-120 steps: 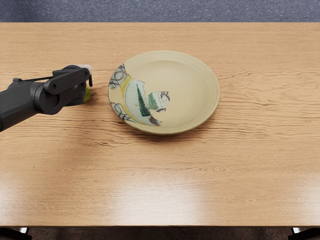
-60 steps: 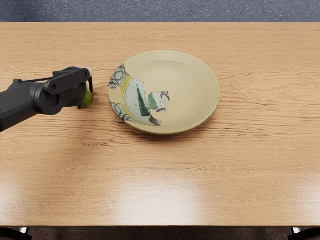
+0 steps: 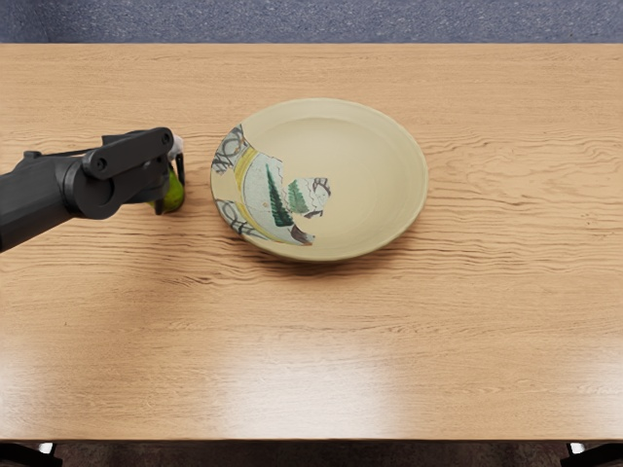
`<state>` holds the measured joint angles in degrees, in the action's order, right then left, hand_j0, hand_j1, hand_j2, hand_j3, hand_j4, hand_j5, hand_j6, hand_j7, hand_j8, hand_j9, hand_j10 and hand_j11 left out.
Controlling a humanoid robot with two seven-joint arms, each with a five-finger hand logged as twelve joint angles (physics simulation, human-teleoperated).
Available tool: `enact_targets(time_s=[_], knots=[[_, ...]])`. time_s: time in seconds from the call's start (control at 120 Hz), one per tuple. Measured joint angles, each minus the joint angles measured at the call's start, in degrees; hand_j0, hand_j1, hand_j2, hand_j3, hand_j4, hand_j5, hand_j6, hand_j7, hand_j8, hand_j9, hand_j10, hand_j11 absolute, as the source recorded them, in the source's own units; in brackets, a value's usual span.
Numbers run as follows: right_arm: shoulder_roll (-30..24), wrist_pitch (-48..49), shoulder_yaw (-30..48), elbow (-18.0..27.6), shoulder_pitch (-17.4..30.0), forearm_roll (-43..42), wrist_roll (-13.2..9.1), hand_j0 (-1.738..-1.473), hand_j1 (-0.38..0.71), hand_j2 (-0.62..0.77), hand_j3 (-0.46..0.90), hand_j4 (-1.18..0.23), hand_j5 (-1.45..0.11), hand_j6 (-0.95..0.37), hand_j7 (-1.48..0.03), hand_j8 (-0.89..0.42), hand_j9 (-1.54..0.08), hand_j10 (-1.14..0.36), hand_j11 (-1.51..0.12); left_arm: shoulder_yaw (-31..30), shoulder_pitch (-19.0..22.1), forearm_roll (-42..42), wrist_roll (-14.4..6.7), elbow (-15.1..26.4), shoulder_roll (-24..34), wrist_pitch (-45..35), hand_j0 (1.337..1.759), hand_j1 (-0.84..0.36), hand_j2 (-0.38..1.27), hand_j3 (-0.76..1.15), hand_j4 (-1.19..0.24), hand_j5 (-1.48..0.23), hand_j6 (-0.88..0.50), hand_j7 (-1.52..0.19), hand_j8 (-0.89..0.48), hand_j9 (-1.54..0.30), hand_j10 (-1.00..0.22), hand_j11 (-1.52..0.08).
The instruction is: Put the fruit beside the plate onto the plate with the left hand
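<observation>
- The near stretch of the counter (image 3: 311,331) is plain wood with a pale sheen, and nothing stands on it.
- Further in, the left arm (image 3: 39,199) enters from the picture's left edge as a dark sleeve and runs toward the middle of the counter.
- At its end sits the left robot hand (image 3: 136,170), a dark block lying almost level with its tip pointing toward the plate.
- The fruit (image 3: 174,193) shows only as a small green-yellow sliver at the plate-side end of the robot hand, tucked against its lower edge.
- The rest of the fruit is hidden behind the robot hand, so its long axis cannot be judged.
- Whether the robot hand is clamped on the fruit or only covering it, I cannot tell, and it is also unclear whether the fruit rests on the wood or hangs just above it.
- The fruit is still off the plate (image 3: 414,185), just beside its left rim with a narrow strip of counter between them.
- The coming move turns on that gap. From the robot hand the plate lies straight toward picture right, so if the fruit is held, a short carry over the raised rim looks enough.
- The cream plate is wide and shallow, empty of fruit, with a painted patch (image 3: 282,199) of trees on its left side.
- The right arm is out of view, so the left robot hand is the only one near the fruit.
- Beyond the far edge of the counter runs a band of blue-grey floor (image 3: 311,19).
</observation>
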<state>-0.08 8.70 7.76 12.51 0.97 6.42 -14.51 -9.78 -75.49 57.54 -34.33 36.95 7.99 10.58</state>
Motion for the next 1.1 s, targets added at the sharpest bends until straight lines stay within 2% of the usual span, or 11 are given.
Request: enact_targets(time_s=[0.133,0.242,0.567,0.85,1.1], knots=[[0.0,0.0,0.0,0.0,0.0,0.0,0.0,-1.658,-0.31,-0.01,0.00,-0.03,-0.04,-0.03,-0.04,-0.03,-0.04,-0.03,-0.04,0.1,-0.3,-0.8,0.0,0.3,0.3,0.4,1.648,-0.22,0.41,0.00,-0.70,-0.88,-0.41,-0.95,-0.44,-1.03,-0.75,-1.09],[0.0,0.0,0.0,0.0,0.0,0.0,0.0,-1.658,-0.31,-0.01,0.00,-0.03,-0.04,-0.03,-0.04,-0.03,-0.04,-0.03,-0.04,0.1,-1.1,-2.1,-0.2,0.7,1.0,1.4,1.651,-0.25,0.48,0.00,-0.66,-0.97,-0.38,-1.00,-0.39,-1.04,-0.72,-1.07],[0.1,0.0,0.0,0.0,0.0,0.0,0.0,-1.658,-0.31,-0.01,0.00,-0.03,-0.04,-0.03,-0.04,-0.03,-0.04,-0.03,-0.04,0.2,-4.3,-5.0,-0.4,2.7,3.4,4.4,1.653,-0.33,0.61,0.00,-0.56,-1.12,-0.30,-1.08,-0.37,-1.06,-0.68,-1.07],[0.1,0.0,0.0,0.1,0.0,0.0,0.0,-1.658,-0.31,-0.01,0.00,-0.03,-0.04,-0.03,-0.04,-0.03,-0.04,-0.03,-0.04,0.2,-8.9,-8.7,-0.5,2.8,5.3,8.2,1.653,-0.36,0.66,0.00,-0.54,-1.16,-0.28,-1.11,-0.35,-1.08,-0.69,-1.09],[0.1,0.0,0.0,0.1,0.0,0.0,0.0,-1.658,-0.31,-0.01,0.00,-0.03,-0.04,-0.03,-0.04,-0.03,-0.04,-0.03,-0.04,0.3,-16.5,-15.3,-0.6,2.8,5.1,13.4,1.653,-0.39,0.70,0.00,-0.51,-1.18,-0.26,-1.12,-0.33,-1.08,-0.68,-1.09]])
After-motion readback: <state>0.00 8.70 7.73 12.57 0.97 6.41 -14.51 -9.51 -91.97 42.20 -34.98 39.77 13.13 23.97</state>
